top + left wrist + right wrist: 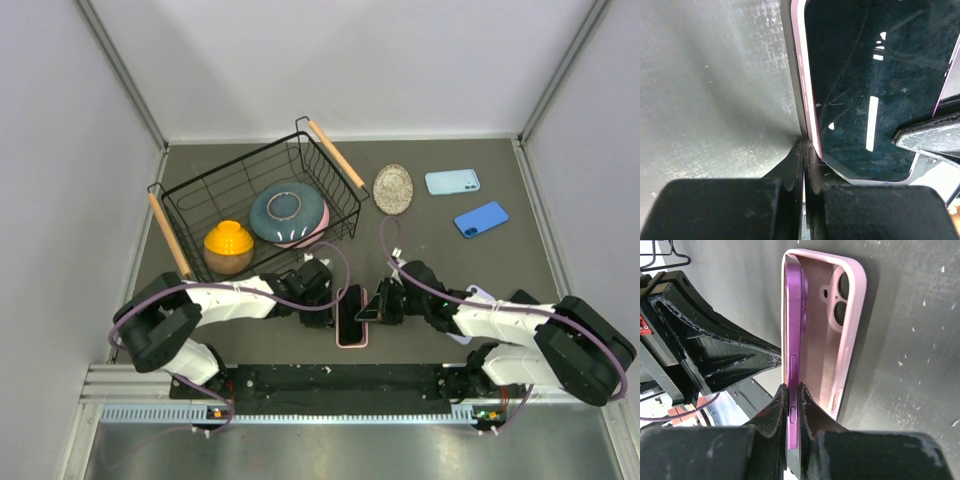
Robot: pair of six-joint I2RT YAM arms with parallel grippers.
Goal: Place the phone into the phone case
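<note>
Phone (793,315) tilted in case (851,330); right edge partly hidden by right tool (793,388)

Phone (794,330) tilted in case (850,315), basket (225,162) bhd.

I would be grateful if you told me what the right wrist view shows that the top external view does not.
Only the right wrist view: the right fingers pinch the purple phone by its long edge. The phone is tilted up from the pink case, whose bare inside and camera cutout show. Only the top external view: the wire basket with a yellow bowl in it. Both: phone, case, and the left fingers close beside the phone.
</note>
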